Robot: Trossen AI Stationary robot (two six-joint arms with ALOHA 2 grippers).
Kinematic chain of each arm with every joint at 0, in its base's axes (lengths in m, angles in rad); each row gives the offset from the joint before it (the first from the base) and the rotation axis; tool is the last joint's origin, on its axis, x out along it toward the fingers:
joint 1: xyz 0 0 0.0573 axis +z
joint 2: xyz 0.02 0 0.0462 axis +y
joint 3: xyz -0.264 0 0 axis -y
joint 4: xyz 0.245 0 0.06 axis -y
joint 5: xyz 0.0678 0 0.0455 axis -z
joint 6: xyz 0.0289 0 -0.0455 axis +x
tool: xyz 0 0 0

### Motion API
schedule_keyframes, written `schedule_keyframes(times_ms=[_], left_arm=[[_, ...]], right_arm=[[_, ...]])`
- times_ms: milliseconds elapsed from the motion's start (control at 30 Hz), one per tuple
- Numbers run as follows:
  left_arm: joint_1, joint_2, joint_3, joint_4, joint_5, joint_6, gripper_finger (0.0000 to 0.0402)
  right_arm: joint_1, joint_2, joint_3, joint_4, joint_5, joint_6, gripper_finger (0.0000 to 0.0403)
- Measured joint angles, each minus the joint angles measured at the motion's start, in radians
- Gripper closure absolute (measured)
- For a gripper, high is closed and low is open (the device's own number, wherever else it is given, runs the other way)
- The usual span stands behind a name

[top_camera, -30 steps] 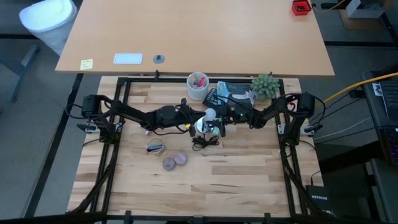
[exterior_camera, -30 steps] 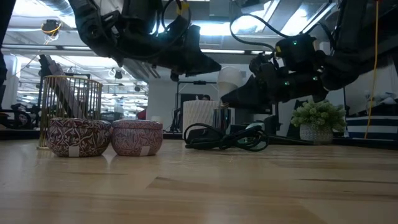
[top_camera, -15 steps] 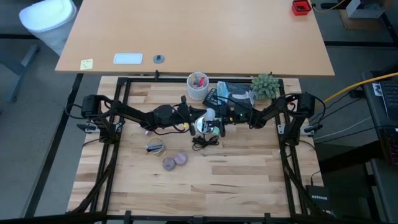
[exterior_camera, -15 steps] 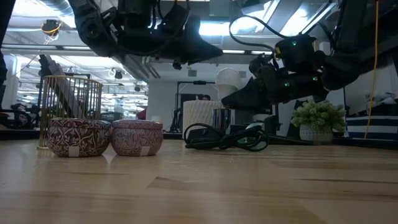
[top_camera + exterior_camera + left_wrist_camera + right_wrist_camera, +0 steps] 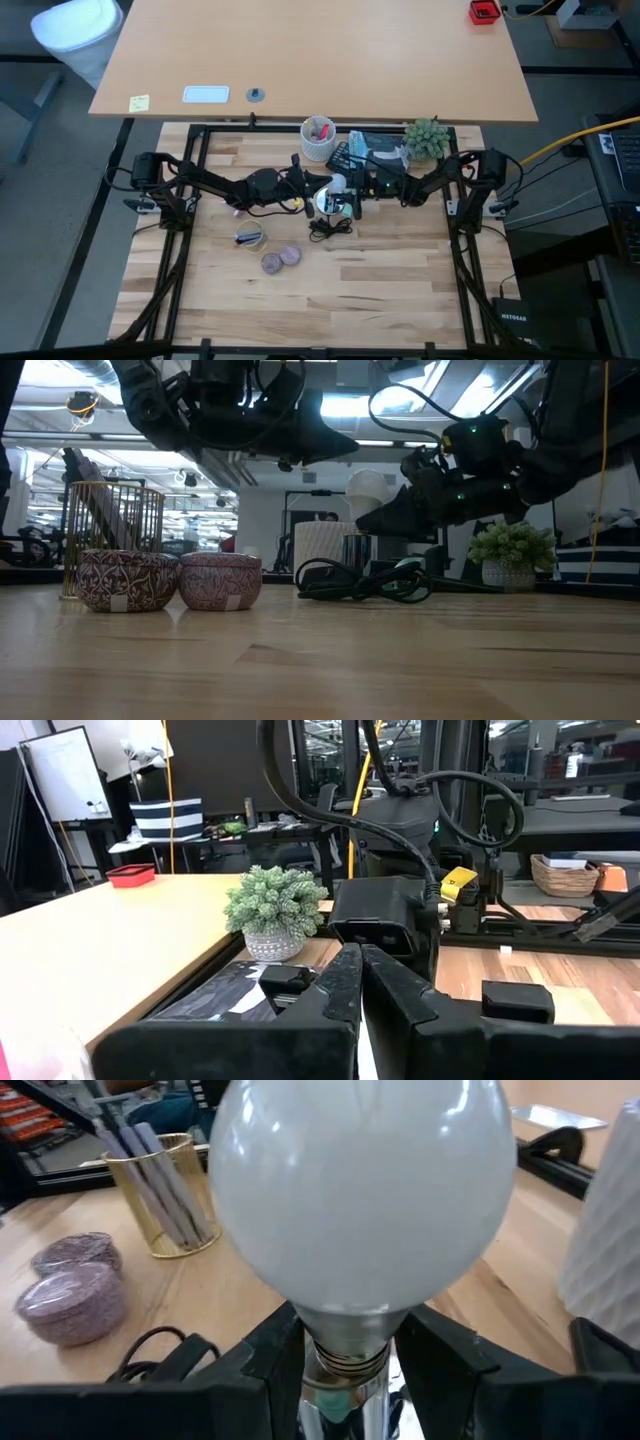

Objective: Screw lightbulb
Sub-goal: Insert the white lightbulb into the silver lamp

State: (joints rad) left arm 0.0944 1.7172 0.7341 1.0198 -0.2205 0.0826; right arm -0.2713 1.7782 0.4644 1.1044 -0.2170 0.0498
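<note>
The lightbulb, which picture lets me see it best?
The right wrist view: the lightbulb fills it, white globe and metal screw base, held between the right gripper's jaws. The low view shows it small and partly hidden, the high view as a white dot, the left wrist view not at all.

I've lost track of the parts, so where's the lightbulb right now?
The lightbulb is held up off the table near its middle, its metal base between the right gripper fingers, just in front of the white pen cup.
</note>
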Motion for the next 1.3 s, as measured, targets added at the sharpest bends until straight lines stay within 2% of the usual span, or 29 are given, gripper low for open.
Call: schedule_keyframes(times_ms=[200, 367, 700, 900, 1167, 1300], left_arm=[[0.000, 0.000, 0.000, -0.009, 0.000, -0.001, 0.0398], [0.000, 0.000, 0.000, -0.026, 0.000, -0.004, 0.0398], [0.000, 0.000, 0.001, -0.044, 0.000, -0.004, 0.0398], [-0.001, 0.000, 0.002, -0.035, 0.034, -0.008, 0.0398], [-0.010, 0.000, 0.062, -0.048, 0.054, 0.015, 0.0398], [-0.010, 0.000, 0.080, -0.111, 0.065, 0.025, 0.0398]], right_arm=[[0.078, 0.000, 0.000, 0.010, 0.131, -0.008, 0.0256], [0.090, 0.000, 0.000, -0.002, 0.208, -0.032, 0.0256], [0.088, -0.001, 0.002, -0.046, 0.210, -0.033, 0.0256], [0.088, -0.002, 0.002, -0.051, 0.210, -0.033, 0.0256], [0.088, -0.002, 0.002, -0.055, 0.210, -0.033, 0.0256], [0.088, -0.002, 0.002, -0.055, 0.210, -0.033, 0.0256]])
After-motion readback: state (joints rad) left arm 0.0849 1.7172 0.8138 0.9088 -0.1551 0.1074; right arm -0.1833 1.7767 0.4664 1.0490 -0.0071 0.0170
